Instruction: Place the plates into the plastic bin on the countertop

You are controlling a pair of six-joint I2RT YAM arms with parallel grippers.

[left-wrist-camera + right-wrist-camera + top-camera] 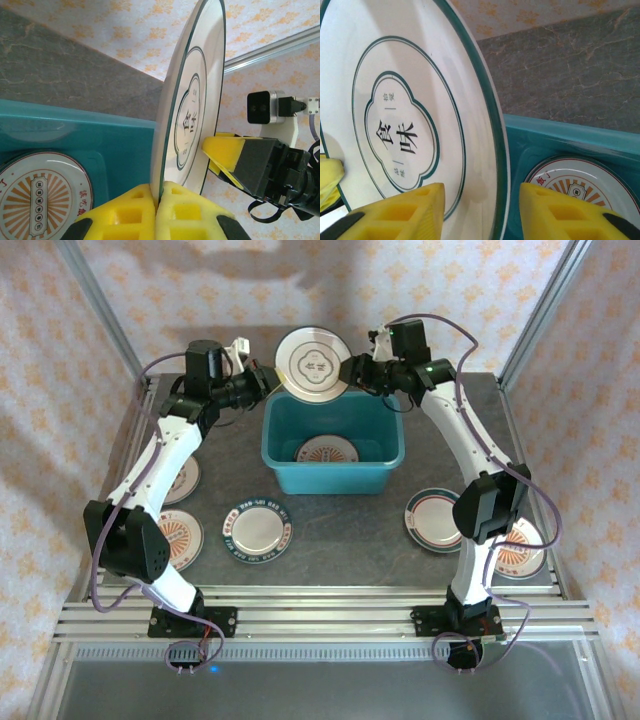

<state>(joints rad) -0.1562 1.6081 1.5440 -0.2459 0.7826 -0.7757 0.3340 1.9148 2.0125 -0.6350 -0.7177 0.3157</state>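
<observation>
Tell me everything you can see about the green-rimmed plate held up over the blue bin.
The green-rimmed plate is round, white and glossy, perhaps ceramic, with a thin dark green edge, green rings and a lobed green frame around black Chinese characters. It stands roughly on edge, face toward the top camera, above the far wall of the teal bin. The left gripper is clamped on its rim; the right gripper straddles the opposite rim, a gap showing beside one finger.

Upright teal-rimmed plate [192, 100] in left gripper [159, 194], above plastic bin [115, 145]
</observation>
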